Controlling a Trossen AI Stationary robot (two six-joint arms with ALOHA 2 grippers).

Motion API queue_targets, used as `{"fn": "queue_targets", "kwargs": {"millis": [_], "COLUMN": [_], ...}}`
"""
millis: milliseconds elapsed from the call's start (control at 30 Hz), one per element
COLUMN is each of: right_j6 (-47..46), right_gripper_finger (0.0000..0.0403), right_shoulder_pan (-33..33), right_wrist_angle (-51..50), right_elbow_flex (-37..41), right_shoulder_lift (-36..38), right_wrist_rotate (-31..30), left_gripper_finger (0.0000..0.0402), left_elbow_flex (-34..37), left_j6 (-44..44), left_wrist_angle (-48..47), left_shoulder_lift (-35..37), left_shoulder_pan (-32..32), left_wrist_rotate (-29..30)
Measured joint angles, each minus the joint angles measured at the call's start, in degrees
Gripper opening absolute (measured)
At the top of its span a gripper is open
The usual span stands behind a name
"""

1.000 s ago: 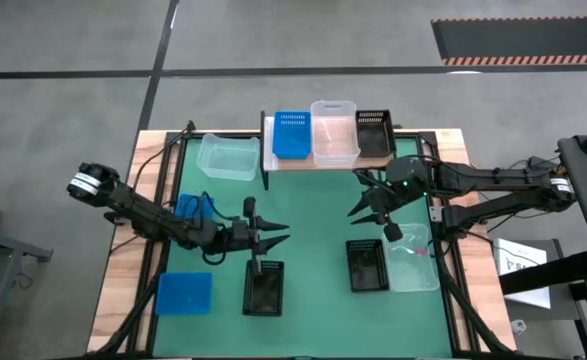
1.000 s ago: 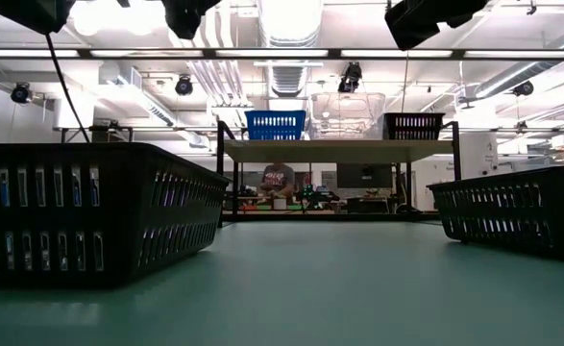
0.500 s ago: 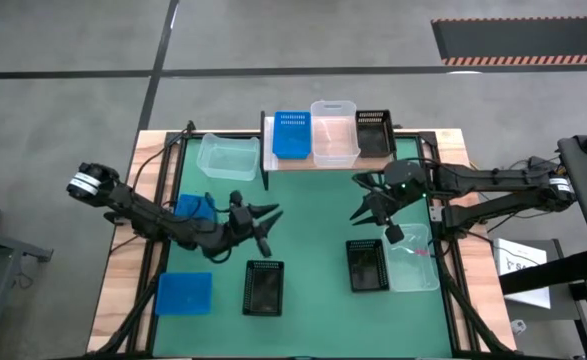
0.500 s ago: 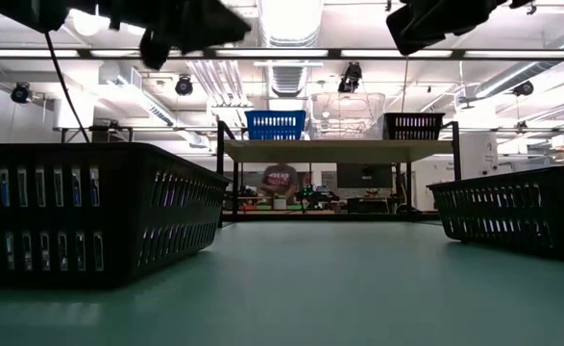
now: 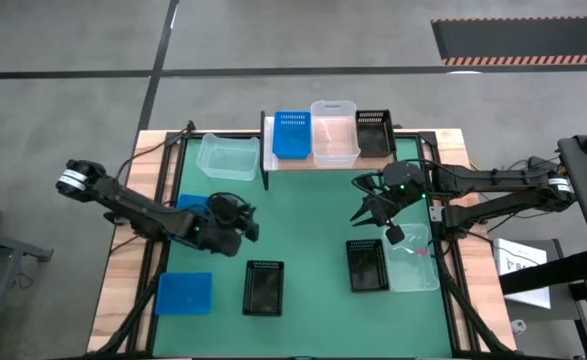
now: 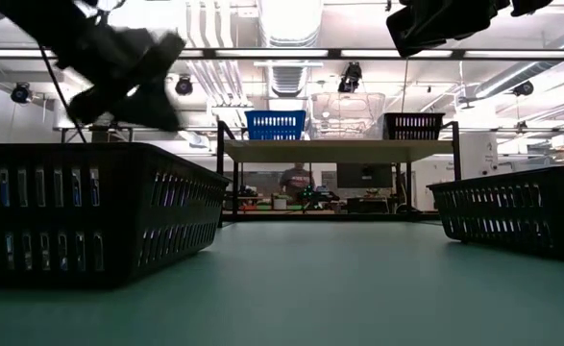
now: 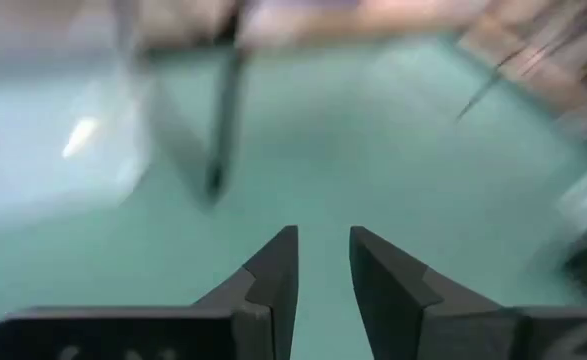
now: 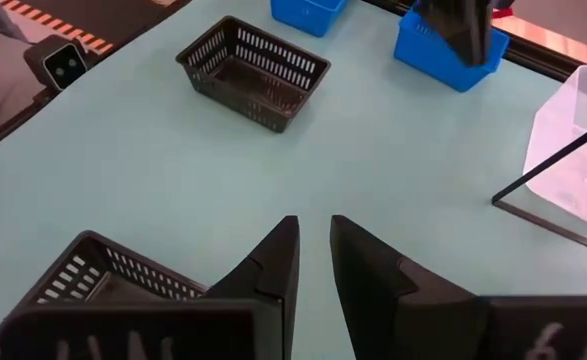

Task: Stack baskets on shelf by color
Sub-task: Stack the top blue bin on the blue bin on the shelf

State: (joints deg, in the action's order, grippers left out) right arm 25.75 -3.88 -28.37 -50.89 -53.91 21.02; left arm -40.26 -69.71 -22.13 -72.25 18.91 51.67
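Note:
The shelf [image 5: 323,155] stands at the table's far edge and bears one blue basket [image 5: 291,133], one clear basket [image 5: 335,131] and one black basket [image 5: 372,131]. On the table stand two black baskets [image 5: 264,287] [image 5: 367,265], two blue ones [image 5: 184,292] [image 5: 191,204] and two clear ones [image 5: 227,156] [image 5: 413,258]. My left gripper [image 5: 241,222] hovers left of centre, empty, its fingers [image 7: 273,275] a narrow gap apart. My right gripper [image 5: 361,203] hovers beyond the right black basket [image 8: 103,275], empty, also with a narrow gap.
Bare green tabletop [image 5: 308,215] lies between the two arms and in front of the shelf. The shelf's thin black legs [image 6: 220,183] stand at the far edge. In the low view the two black baskets [image 6: 89,211] [image 6: 517,211] flank the middle. A person shows far behind the shelf.
My left gripper has drawn back from above the left black basket toward the table's left and far side, turning as it went, and has come lower in the low view. The black basket stays where it was. My right arm has kept still.

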Motion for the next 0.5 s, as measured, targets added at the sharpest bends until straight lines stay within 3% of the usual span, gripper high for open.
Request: {"fn": "queue_targets", "kwargs": {"millis": [100,167,367,500], "right_j6": [0.5,0.6,1.1,1.2], "right_gripper_finger": [0.0054,0.0054,0.0054,0.0054], "right_shoulder_pan": [0.0,0.0,0.0,0.0], "right_wrist_angle": [0.0,-0.1,0.0,0.0], "right_elbow_flex": [0.0,0.0,0.0,0.0], "right_shoulder_lift": [0.0,-0.1,-0.2,-0.2], "right_wrist_rotate": [0.0,0.0,0.0,0.0], "left_gripper_finger": [0.0064,0.0057,0.0052,0.0051], "left_elbow_flex": [-1.3,-1.9,-4.6,-7.7], "left_j6": [-15.1,-20.7,-23.7,-27.4], "left_wrist_angle": [-16.6,-23.6,-33.7,-45.5], "left_shoulder_lift": [-0.8,-2.1,-4.5,-5.9], "left_shoulder_pan": [-1.2,-2.0,-4.0,-4.8], "left_wrist_rotate": [-8.9,-14.4,-22.8,-28.3]}}
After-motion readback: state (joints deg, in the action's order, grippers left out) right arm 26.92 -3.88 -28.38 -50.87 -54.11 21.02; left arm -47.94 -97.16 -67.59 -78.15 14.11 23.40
